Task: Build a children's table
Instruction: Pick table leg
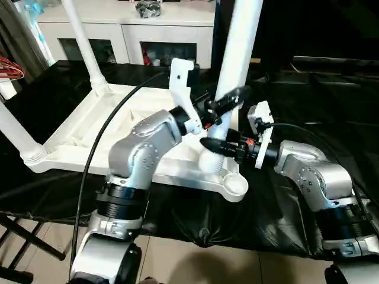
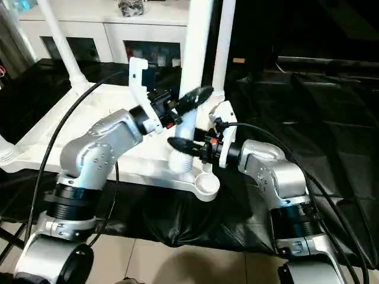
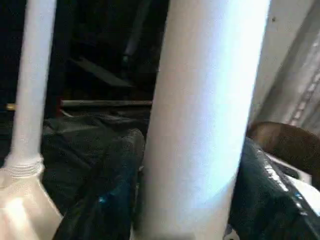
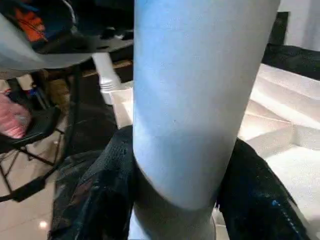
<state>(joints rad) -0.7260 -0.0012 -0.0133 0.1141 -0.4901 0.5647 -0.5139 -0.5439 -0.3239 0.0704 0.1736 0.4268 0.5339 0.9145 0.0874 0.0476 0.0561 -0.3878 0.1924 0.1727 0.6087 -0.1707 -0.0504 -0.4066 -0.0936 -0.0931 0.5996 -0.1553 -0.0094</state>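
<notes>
Both tools, left tool and right tool, clamped on upright leg; I'm seating it in tabletop corner socket. Next: twist, press down.

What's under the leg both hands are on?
The leg is held beside an open round socket on the upturned tabletop. The left hand and right hand flank it. Its end is not yet in the socket.

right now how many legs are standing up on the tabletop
3: one behind the leg held between both grippers, one at the far left, one at the near left.
</notes>
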